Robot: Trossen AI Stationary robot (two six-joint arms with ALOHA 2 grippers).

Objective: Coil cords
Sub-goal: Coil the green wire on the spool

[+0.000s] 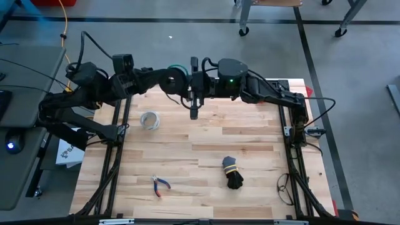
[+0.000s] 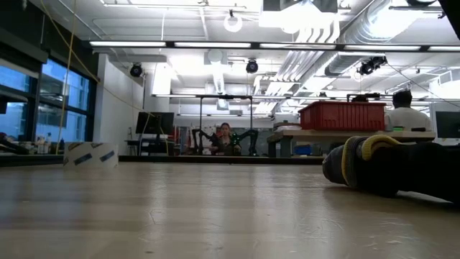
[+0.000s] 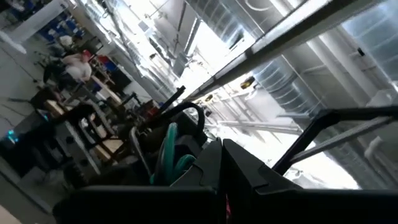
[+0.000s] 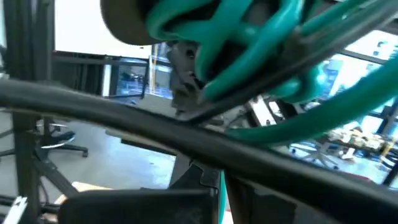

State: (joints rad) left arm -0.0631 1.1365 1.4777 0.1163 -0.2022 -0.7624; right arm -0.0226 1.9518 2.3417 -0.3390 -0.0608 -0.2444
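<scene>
The green cord (image 1: 177, 67) is up off the tabletop (image 1: 250, 137), gathered in loops between my two wrists near the far edge of the boards. In my right wrist view its teal loops (image 4: 249, 43) crowd right against the lens, crossing over one another, with a dark bar slanting in front of them. In my left wrist view a couple of green strands (image 3: 169, 149) hang beside dark hardware.

My left jaws (image 1: 182, 80) are pressed together; they sit right at the cord loops, but I cannot tell whether any strand is pinched in them. My right jaws (image 1: 194, 111) are also drawn together, pointing sideways just beside the left ones; whether they hold any cord I cannot tell.

Farther out on the tabletop, a pale grey-white ring (image 1: 149, 120) lies below my left arm. Nearer the front edge lie small pliers with red handles (image 1: 160, 185) and, to their right, a black and grey glove bundle with yellow bands (image 1: 232, 172); that bundle looms large at the right of the low view (image 2: 388, 165).

Beyond the tabletop, the low view shows a red bin (image 2: 341, 115) on a bench, a seated person (image 2: 224, 138) far back, and another person (image 2: 406, 111) at the right.
</scene>
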